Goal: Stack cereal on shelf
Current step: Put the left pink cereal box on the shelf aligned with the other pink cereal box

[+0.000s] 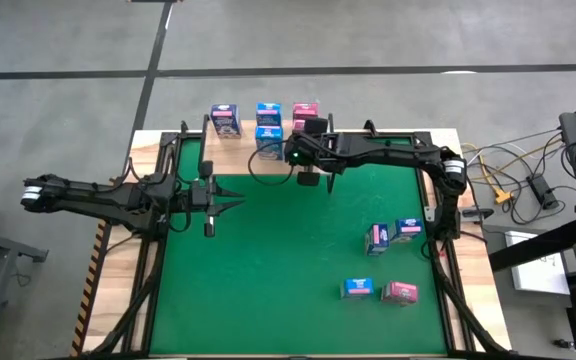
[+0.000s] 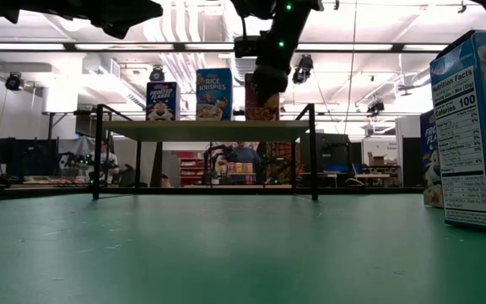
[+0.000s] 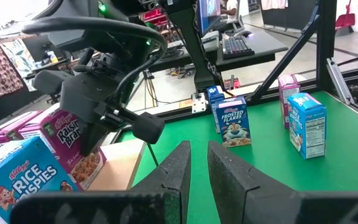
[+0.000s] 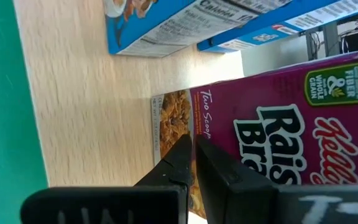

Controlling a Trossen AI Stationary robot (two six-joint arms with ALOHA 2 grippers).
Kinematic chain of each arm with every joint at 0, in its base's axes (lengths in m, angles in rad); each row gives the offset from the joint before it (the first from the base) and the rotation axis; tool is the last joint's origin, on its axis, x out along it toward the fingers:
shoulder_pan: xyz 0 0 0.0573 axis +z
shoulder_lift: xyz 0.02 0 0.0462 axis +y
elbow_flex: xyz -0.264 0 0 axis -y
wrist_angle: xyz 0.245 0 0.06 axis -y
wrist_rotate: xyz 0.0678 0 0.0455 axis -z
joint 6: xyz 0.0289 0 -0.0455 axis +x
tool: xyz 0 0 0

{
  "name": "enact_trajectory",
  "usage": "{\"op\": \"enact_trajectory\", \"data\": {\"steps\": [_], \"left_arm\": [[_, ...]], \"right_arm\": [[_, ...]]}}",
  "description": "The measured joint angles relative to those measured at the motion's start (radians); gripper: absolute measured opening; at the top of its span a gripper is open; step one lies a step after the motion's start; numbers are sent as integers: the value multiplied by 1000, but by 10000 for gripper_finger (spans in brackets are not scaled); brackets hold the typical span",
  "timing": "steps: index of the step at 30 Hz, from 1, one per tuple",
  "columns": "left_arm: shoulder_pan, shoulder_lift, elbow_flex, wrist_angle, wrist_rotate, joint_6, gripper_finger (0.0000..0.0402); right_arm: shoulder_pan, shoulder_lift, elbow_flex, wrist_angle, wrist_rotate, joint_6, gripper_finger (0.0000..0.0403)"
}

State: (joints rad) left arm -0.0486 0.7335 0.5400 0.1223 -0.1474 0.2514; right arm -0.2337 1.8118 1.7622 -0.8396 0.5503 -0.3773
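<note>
The wooden shelf (image 1: 240, 146) stands at the table's far edge and also shows in the low view (image 2: 201, 131). On it stand a white-purple cereal box (image 1: 225, 120), two blue boxes (image 1: 268, 126) and two magenta Raisin Bran boxes, one behind the other. My right gripper (image 4: 194, 158) is shut and slants down from above, its tips in front of the nearer Raisin Bran box (image 4: 278, 130). My left gripper (image 3: 196, 152) is shut and empty over the left of the green mat (image 1: 268, 270), pointing toward the right edge. My right gripper's shut fingers (image 4: 219, 171) lie over the nearer Raisin Bran box's printed front face (image 4: 179, 118), coming from above and the near side. The box stands upright on the shelf board (image 4: 92, 93). Whether the fingertips touch the face, I cannot tell.
Several small boxes stand on the mat's right half: a blue-white one (image 1: 378, 238), a blue one (image 1: 408, 228), another blue one (image 1: 356, 289) and a pink one (image 1: 400, 292). One blue box looms close in the low view (image 2: 479, 127). Cables lie right of the table.
</note>
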Motion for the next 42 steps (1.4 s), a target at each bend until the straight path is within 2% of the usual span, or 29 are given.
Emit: {"op": "enact_trajectory", "data": {"steps": [9,16,24,27,33,42], "left_arm": [[0,0,0,-3,0,0,38],[0,0,0,-8,0,0,38],[0,0,0,-8,0,0,38],[0,0,0,-8,0,0,38],[0,0,0,-8,0,0,38],[0,0,0,-8,0,0,38]], "right_arm": [[14,-29,0,-54,0,11,13],[47,-125,0,-118,-4,85,13],[-13,-216,0,-125,-9,134,13],[-54,-220,0,-120,-15,122,13],[-127,-198,-1,-79,-137,99,13],[-134,-171,-1,-22,-139,48,13]]}}
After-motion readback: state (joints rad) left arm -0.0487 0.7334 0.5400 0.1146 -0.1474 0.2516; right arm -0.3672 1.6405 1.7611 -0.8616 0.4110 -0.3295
